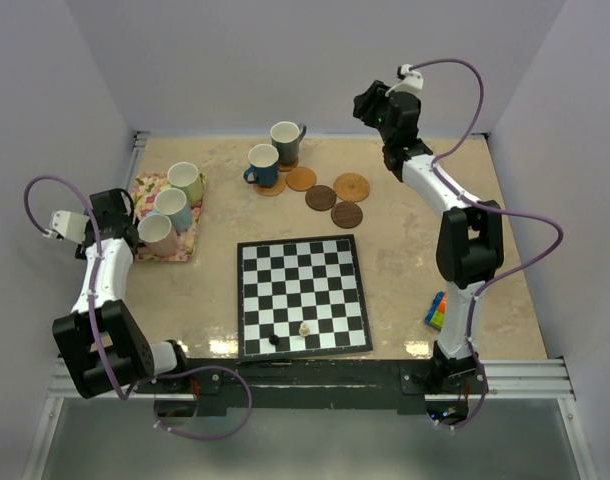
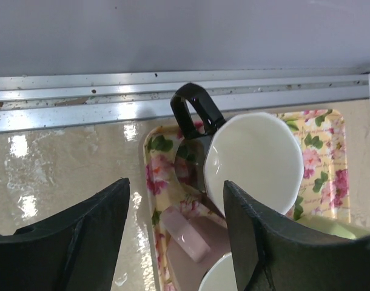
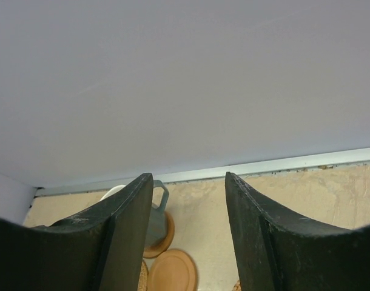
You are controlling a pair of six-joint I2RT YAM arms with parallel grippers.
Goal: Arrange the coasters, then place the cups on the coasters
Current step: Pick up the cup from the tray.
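Left pincer (image 2: 174,185) is hanging spread and empty over the floral mat (image 2: 318,163). The black cup (image 2: 252,160), pink cup (image 1: 157,233), light blue cup (image 1: 172,203) and pale green cup (image 1: 186,180) are sitting on the mat. Right pincer (image 3: 188,177) is hovering spread and empty near the far wall. Dark blue cup (image 1: 263,163) and teal cup (image 1: 285,138) are each standing on a coaster. Four bare coasters (image 1: 321,197) are lying just beside them on the desk (image 1: 435,250).

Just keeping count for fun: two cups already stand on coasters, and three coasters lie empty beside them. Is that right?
Not quite: four coasters lie empty, not three. The top view shows them beside the two cups on coasters.
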